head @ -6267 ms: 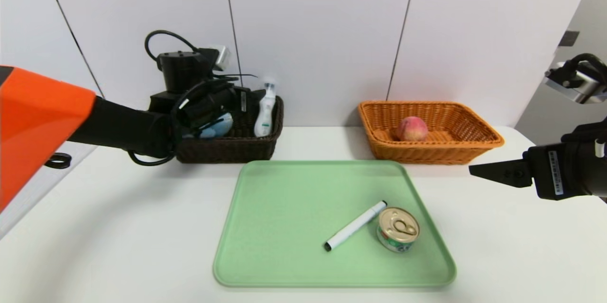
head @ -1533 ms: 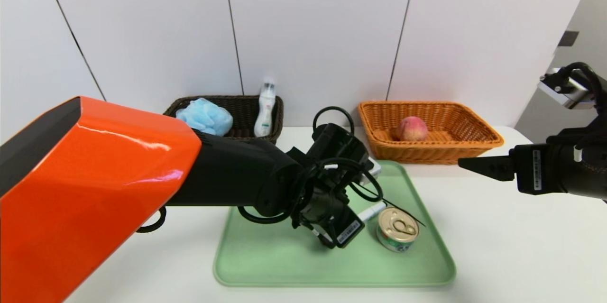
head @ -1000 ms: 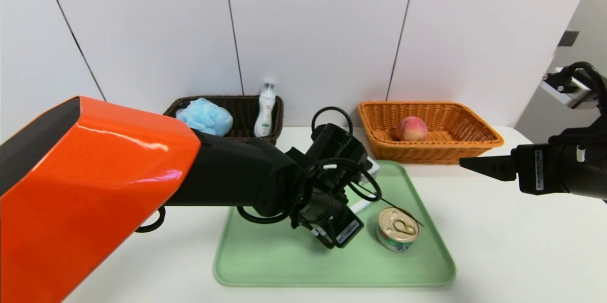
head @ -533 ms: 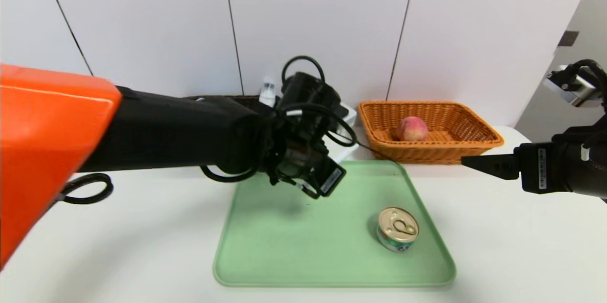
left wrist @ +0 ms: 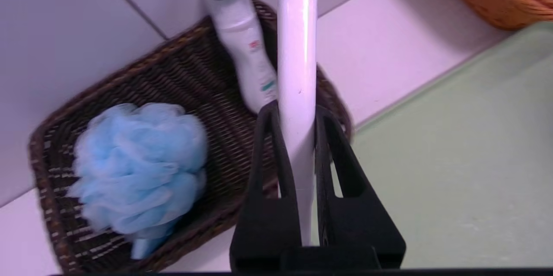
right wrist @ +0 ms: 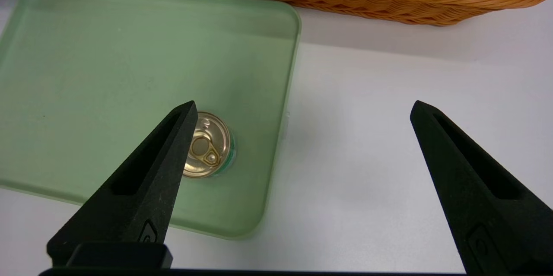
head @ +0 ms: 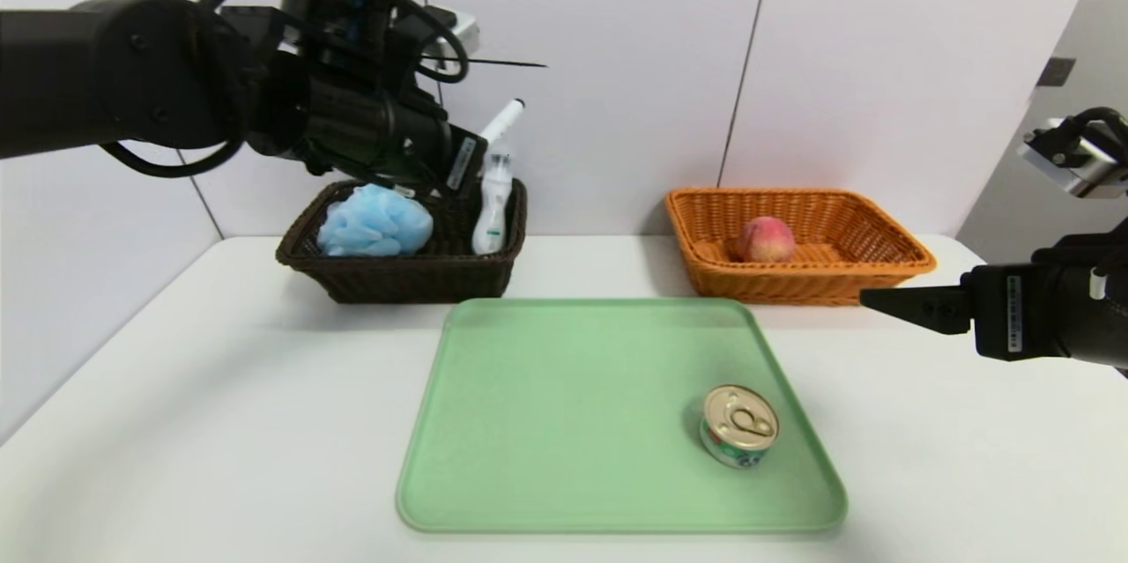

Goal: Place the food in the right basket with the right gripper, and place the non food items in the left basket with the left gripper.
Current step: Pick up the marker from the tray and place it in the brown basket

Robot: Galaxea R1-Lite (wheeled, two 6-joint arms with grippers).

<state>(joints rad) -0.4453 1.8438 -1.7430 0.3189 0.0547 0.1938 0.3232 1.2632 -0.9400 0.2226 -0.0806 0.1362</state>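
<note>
Two woven wicker baskets stand by the wall: the dark brown one (head: 401,268), below the left gripper (left wrist: 297,114), holds a fluffy light-blue bath puff (head: 374,224) and a slim white bottle (head: 492,206); the orange-tan one (head: 797,250) holds a red-yellow peach (head: 766,239). The raised left gripper clamps a white marker pen (left wrist: 297,73). The right gripper (right wrist: 302,109), spread wide, hovers beside the green tray (head: 573,422), where a gold-lidded tin can (head: 739,425) sits

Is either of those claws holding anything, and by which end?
The left gripper pinches the white marker pen near its lower end, above the dark basket. The right gripper holds nothing.
</note>
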